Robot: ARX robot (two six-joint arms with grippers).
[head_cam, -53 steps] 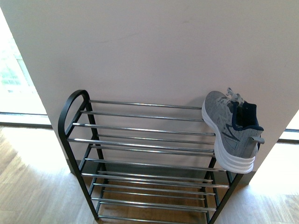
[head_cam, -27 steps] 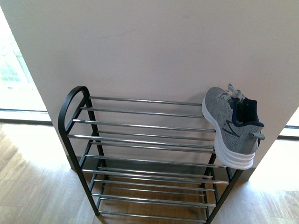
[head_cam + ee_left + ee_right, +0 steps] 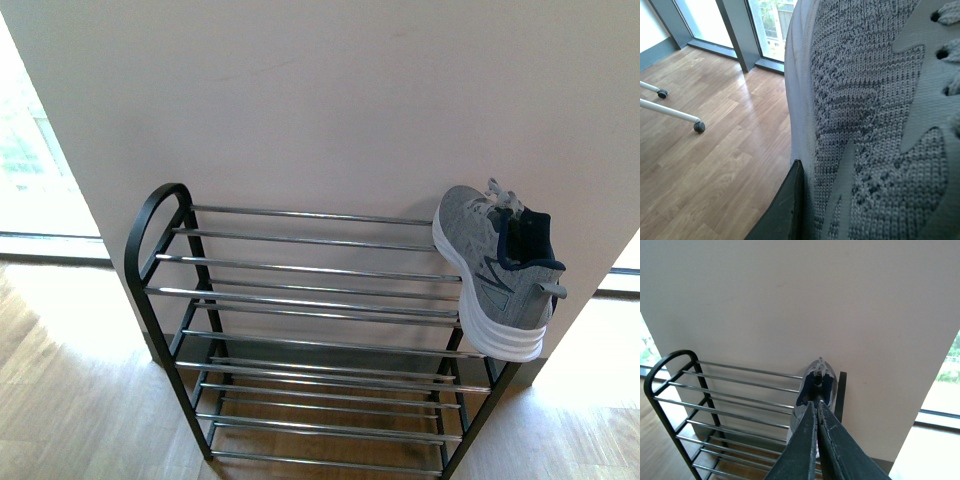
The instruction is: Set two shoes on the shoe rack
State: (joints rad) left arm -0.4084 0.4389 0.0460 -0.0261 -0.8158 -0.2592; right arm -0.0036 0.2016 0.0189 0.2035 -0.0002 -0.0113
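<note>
While the right gripper (image 3: 816,404) hangs closed facing the racked sneaker (image 3: 495,272), the left gripper (image 3: 790,207) clamps its twin (image 3: 865,125).

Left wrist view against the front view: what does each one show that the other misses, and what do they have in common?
Only the left wrist view: a close-up of a grey knit sneaker up above the floor, against a dark gripper finger, plus white legs on caster wheels.
Only the front view: the shoe rack standing against the wall, with another grey sneaker on the right end of its top tier.
Both: the wood floor and bright windows.
</note>
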